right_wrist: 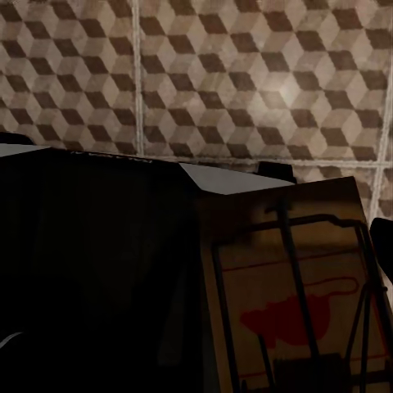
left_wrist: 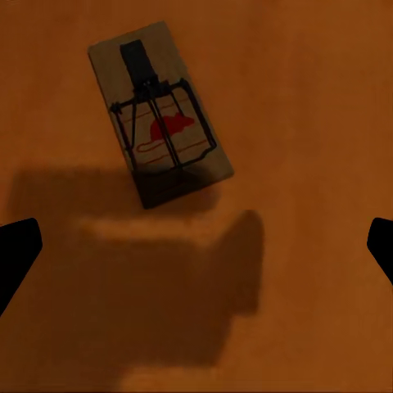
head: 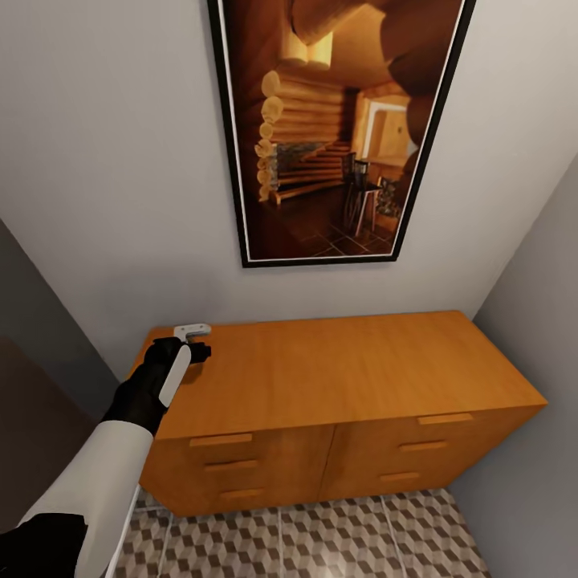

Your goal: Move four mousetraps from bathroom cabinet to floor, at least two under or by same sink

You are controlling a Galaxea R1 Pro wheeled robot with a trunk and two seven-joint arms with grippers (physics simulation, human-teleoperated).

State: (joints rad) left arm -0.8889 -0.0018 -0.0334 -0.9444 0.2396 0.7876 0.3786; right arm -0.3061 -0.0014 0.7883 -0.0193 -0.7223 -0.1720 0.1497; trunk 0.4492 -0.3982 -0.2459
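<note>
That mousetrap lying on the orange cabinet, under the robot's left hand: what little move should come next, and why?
Probably move the left gripper forward over the mousetrap, before lowering it and closing. In the left wrist view the trap lies flat on the cabinet top, ahead of the two dark fingertips, which stand wide apart with nothing between them. The right wrist view shows another trap close up, so that hand seems occupied.

plain pale grey walls (head: 104, 160) meeting in a narrow alcove. large black-framed picture of a log-cabin interior (head: 337, 120) hanging on the back wall. darker grey side wall (head: 530, 305) at right. even, soft light; faint shadow along the wall base.
</note>
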